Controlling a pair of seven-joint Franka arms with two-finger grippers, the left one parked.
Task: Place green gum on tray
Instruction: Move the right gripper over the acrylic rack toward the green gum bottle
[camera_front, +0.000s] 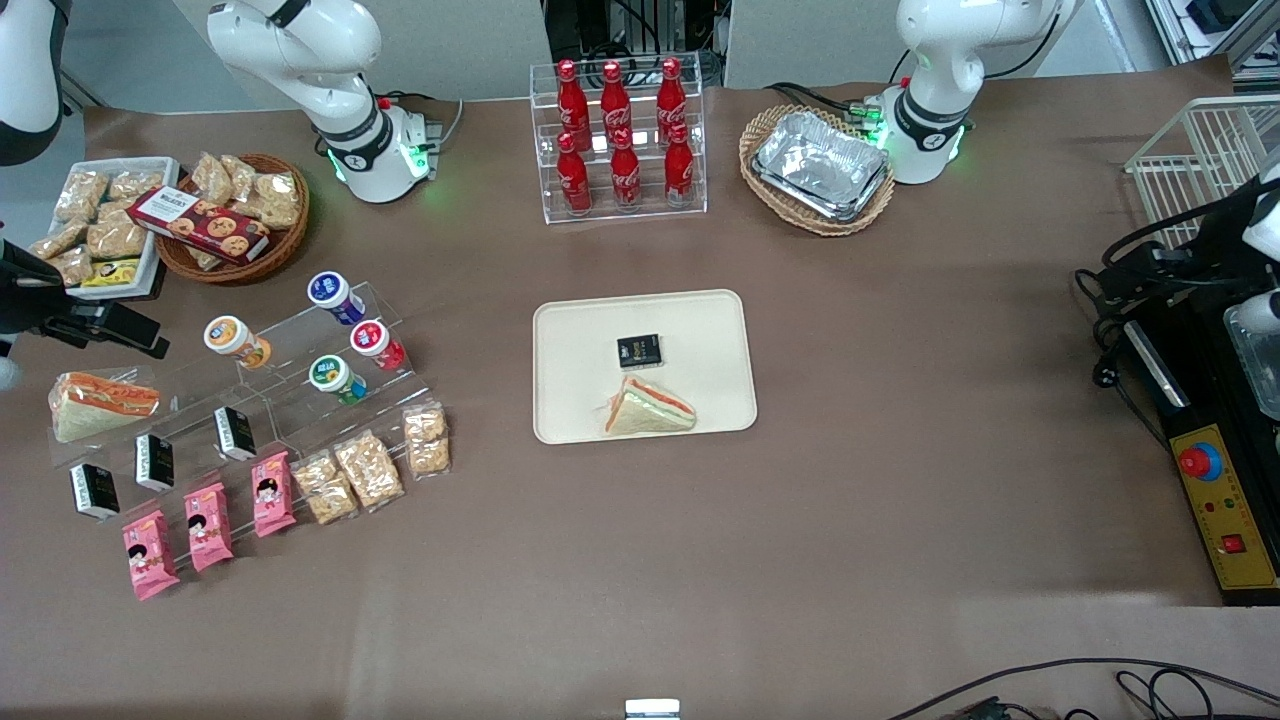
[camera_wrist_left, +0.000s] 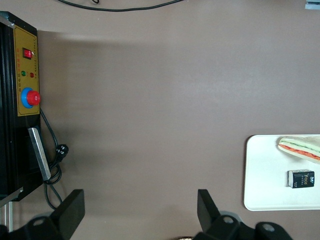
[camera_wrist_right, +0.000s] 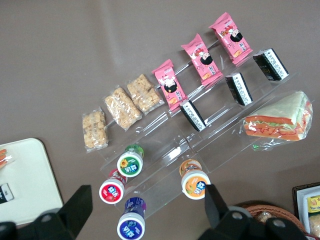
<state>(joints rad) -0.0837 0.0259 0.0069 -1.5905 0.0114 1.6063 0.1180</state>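
Lying on clear rack, green gum (camera_wrist_right: 130, 163) – white printed lid, claw (camera_wrist_right: 145, 210) open, empty

White arm (camera_front: 300, 50) — green-lit base, black hand (camera_wrist_right: 145, 210).

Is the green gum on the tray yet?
No, the green gum lies on the clear rack, apart from the tray; the open gripper hovers above the rack.

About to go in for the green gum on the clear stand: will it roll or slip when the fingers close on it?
The green gum is a small round canister lying tilted on the clear stand, so a nudge would probably roll it toward the red canister. Its smooth plastic may slip. The open gripper hangs above the stand.
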